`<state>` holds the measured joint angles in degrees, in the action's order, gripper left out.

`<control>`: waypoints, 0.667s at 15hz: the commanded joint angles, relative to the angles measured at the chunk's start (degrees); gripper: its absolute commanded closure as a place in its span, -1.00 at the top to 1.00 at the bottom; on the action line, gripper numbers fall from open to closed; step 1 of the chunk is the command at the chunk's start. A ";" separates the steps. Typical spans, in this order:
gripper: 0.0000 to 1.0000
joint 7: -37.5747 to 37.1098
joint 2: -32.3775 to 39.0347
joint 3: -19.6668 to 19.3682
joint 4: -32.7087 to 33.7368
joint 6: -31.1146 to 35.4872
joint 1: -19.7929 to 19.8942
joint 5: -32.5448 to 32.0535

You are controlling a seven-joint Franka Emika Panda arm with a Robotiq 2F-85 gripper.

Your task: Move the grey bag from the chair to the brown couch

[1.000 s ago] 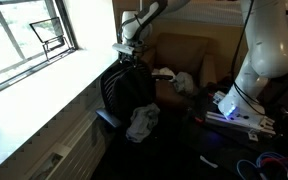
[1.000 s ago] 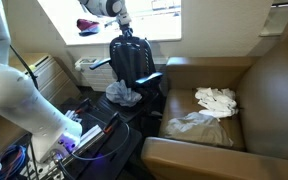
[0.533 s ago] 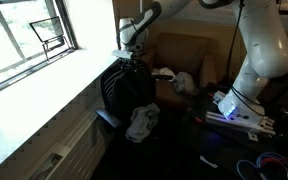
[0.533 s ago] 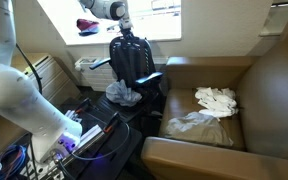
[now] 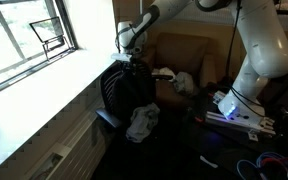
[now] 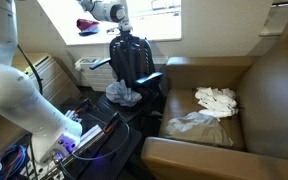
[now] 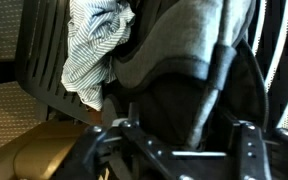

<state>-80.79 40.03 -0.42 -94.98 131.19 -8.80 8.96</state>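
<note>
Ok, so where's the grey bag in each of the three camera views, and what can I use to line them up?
In an exterior view: the bag stands on the chair, just left of centre.
In an exterior view: the bag stands upright at top centre, left of the couch.
Wrist view: the bag fills the upper right.
Shared landmark: the pale cloth next to the bag.
</note>
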 commanded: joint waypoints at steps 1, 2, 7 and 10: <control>-0.08 -0.93 0.66 -1.02 0.82 0.26 -0.58 -0.14; -0.23 -0.92 0.72 -1.06 0.75 0.47 -0.58 -0.16; -0.93 -1.21 1.13 -1.00 0.87 0.67 -0.72 -0.08; -0.91 -1.50 1.36 -1.09 1.00 0.54 -0.83 -0.18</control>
<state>-81.61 40.32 -0.92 -94.92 131.22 -9.00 8.96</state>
